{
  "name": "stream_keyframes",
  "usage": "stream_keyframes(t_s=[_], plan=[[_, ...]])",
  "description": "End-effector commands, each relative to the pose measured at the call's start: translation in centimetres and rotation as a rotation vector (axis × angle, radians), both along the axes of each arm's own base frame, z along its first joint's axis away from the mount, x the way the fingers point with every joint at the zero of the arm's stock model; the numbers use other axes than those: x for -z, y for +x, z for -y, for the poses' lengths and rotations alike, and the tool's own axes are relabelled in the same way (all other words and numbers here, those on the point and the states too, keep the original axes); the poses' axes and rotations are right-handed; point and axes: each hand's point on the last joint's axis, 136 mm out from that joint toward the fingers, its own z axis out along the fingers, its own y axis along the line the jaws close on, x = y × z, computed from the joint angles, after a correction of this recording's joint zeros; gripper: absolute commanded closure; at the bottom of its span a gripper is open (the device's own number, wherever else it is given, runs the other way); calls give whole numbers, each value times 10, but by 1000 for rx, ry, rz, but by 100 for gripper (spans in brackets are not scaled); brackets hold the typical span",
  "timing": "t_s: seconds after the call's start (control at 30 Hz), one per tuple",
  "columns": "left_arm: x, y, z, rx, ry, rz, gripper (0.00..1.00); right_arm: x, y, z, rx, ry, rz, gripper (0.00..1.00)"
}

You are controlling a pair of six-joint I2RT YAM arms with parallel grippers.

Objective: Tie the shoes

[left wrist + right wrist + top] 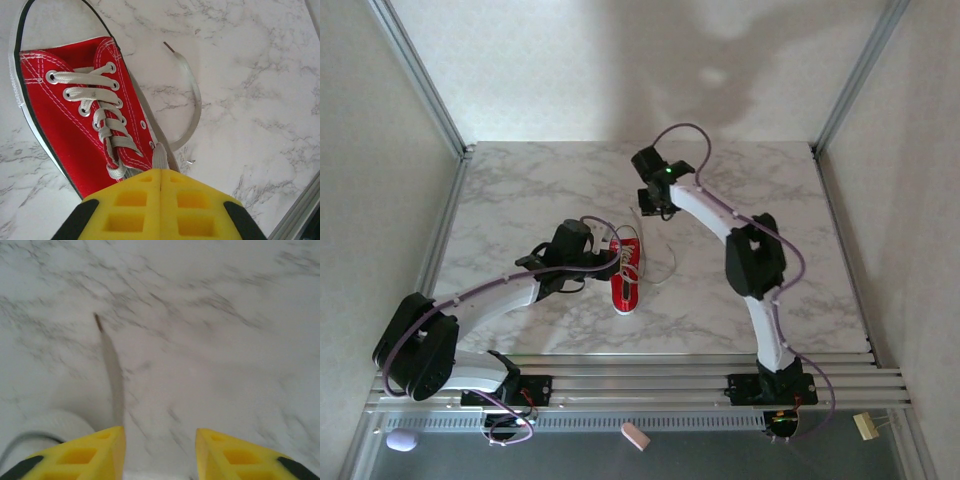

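From above, I see the left arm (490,295) folded low. Its elbow sits near the front-left corner of the tabletop (520,190), and its forearm reaches right toward the middle. The red shoe (626,272) lies on the marble there, near the centre, just beside that wrist. Its sole is down and its white toe cap points away from the arm bases.

Through the left wrist camera, the left fingers (140,205) are pressed flat together over the ankle end of the shoe. A strand of the laces (100,107) runs right up to their tips, but I cannot tell whether it is pinched between them. Another loose lace end (192,107) curls over the marble beside the shoe.

The right arm (760,260) rises from its base, bends at the elbow and stretches left. Its wrist tips down beyond the shoe's toe. The right fingers (100,455) are spread apart with nothing between them, above bare marble. A lace tip lies just ahead of the left one.
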Motion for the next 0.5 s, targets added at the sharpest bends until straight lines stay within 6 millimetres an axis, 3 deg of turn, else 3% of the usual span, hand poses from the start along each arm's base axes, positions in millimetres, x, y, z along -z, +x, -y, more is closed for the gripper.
stream_keyframes(t_s=[0.0,0.1,0.23,0.47], plan=[[-12,3,4,-11,-37,47,100,-10,-25,35,94,-13,37,65],[-14,5,6,-5,-46,55,100,19,-63,56,151,-9,-47,71],[-13,6,7,1,-40,55,100,44,-95,59,170,53,-134,72],[-11,6,8,4,-35,54,100,67,-104,44,154,87,-186,67]])
